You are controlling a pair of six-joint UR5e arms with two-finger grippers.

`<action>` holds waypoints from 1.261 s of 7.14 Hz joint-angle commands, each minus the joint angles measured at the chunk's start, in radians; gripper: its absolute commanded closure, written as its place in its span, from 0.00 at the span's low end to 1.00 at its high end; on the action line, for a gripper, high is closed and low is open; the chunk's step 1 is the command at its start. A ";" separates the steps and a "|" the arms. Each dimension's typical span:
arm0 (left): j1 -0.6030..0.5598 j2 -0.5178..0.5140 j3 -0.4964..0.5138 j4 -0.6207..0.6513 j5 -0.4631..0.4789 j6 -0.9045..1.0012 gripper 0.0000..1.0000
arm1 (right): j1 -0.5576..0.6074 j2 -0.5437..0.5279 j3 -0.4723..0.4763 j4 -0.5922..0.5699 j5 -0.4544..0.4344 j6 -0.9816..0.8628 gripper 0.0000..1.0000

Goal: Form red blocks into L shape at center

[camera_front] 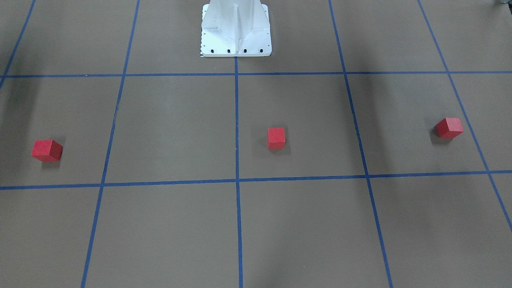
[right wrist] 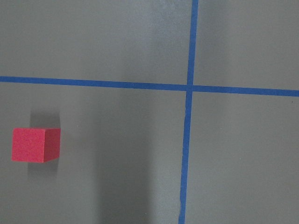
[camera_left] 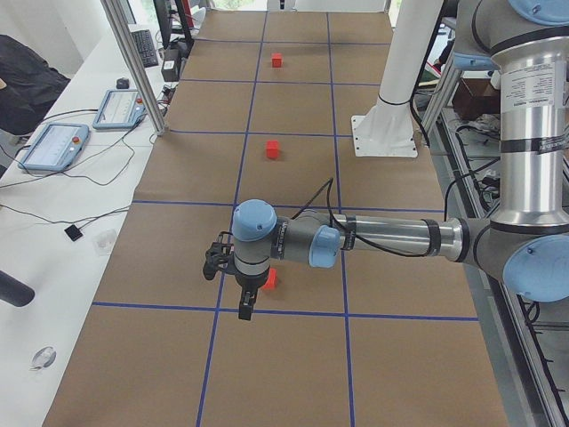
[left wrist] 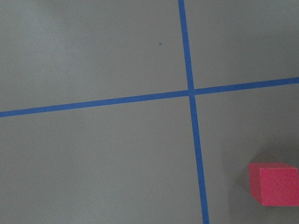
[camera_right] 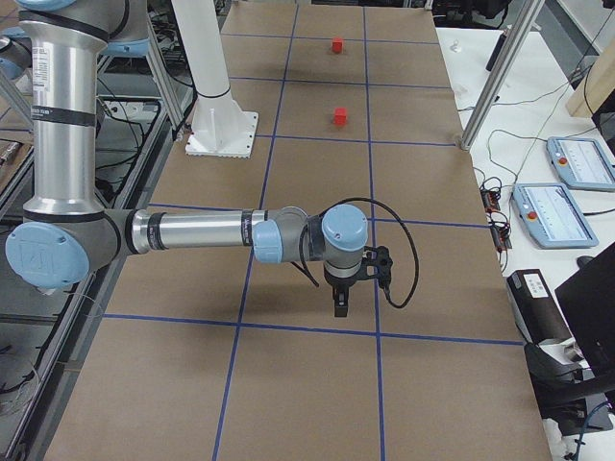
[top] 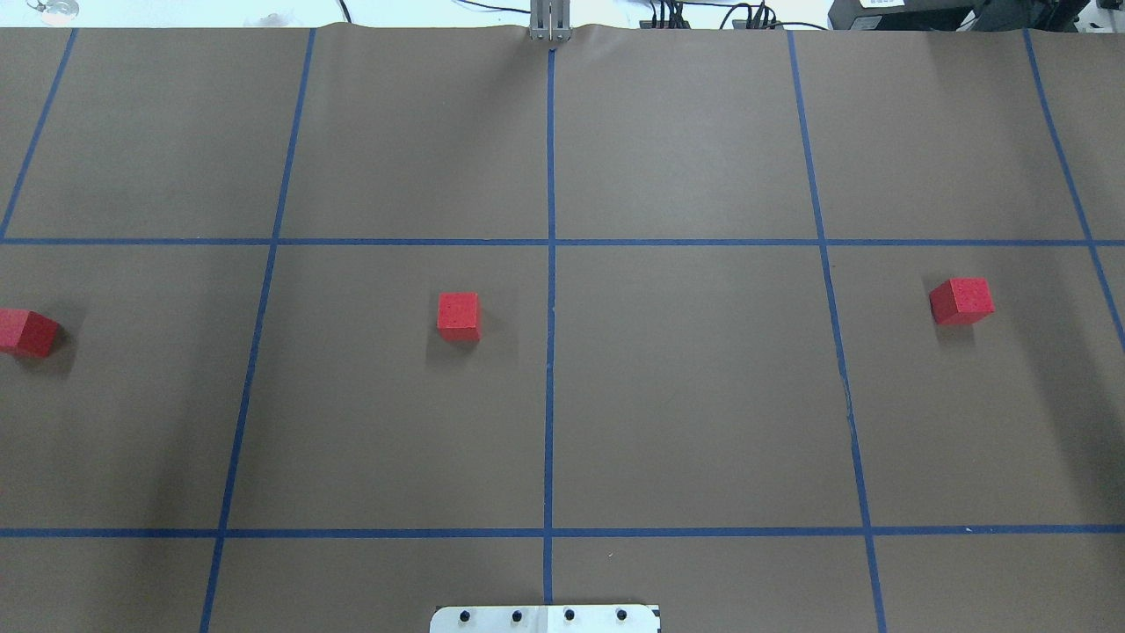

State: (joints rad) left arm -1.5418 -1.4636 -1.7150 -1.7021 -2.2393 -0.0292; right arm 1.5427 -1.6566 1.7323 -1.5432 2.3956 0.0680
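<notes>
**Three cubes apart, and my jaws out of plain sight**

The three red blocks lie in a row across the brown table point(top: 703, 396), well apart from one another. The middle block point(top: 459, 315) sits squared to the grid. It is just left of the middle tape line and a little nearer to me than the centre crossing point(top: 550, 242), which I take to be the target. The left block point(top: 26, 332) and the right block point(top: 961, 301) are far out to either side, each squared to the lines.

I judge them light and stiff, with a matte surface that should not slip. They look unlikely to dent or crush. I would grip each on two opposite side faces, low and square. For the two outer cubes my wrist would just have to line up with the grid.

My left gripper point(camera_left: 244, 307) hangs over the table beside the left block. My right gripper point(camera_right: 338, 305) hangs over the right end. Both show only in the side views, so I cannot tell whether the jaws of either stand apart or together.

The overhead view cuts off the left block at its edge, and my left wrist view cuts it off too. From the right end my own wrist hides the right block completely.
</notes>
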 commanded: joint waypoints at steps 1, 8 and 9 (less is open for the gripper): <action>0.000 0.005 0.006 -0.005 -0.046 0.005 0.00 | -0.001 0.000 -0.002 0.000 0.000 0.003 0.01; 0.136 -0.139 -0.118 -0.198 -0.051 -0.077 0.00 | -0.022 0.021 -0.005 0.050 0.000 0.003 0.01; 0.187 -0.152 -0.130 -0.198 -0.054 -0.162 0.00 | -0.024 0.021 -0.007 0.052 0.002 0.003 0.01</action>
State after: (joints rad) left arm -1.4042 -1.5841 -1.8242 -1.8981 -2.2909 -0.1219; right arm 1.5235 -1.6361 1.7290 -1.5063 2.3977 0.0702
